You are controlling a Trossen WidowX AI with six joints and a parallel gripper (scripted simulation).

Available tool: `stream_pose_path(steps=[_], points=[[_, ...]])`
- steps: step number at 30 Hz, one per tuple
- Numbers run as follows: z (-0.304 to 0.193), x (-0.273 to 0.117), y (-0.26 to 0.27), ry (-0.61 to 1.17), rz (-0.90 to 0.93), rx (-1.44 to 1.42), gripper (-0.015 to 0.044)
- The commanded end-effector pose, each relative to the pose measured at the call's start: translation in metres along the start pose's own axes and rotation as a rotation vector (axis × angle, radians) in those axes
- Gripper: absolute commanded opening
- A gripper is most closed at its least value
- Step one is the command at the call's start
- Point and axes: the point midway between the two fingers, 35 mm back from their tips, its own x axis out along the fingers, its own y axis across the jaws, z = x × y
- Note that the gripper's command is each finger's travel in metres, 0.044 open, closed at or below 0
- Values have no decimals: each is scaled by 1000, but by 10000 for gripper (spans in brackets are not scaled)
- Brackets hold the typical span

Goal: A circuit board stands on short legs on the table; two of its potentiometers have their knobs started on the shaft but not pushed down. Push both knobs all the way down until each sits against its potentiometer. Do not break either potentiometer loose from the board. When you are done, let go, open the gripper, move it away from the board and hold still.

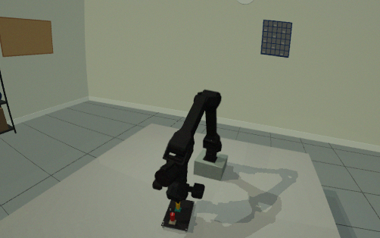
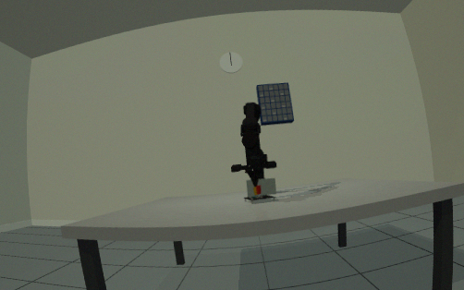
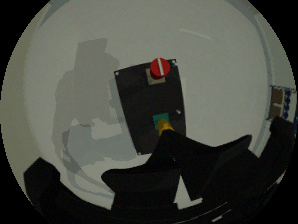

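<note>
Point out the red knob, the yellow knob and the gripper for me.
Red knob (image 1: 172, 217) (image 2: 258, 189) (image 3: 160, 67): top, exterior and wrist views, on its body or cap.
Yellow knob (image 1: 178, 205) (image 3: 164, 126): top and wrist views, on its side.
Gripper (image 3: 166, 132): wrist view, at its fingertips.
</note>
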Motion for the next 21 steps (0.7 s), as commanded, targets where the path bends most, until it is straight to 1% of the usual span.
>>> stream_pose_path(steps=[1, 21], points=[[2, 17, -1, 20, 0, 0, 0], [3, -15, -1, 20, 0, 0, 0]])
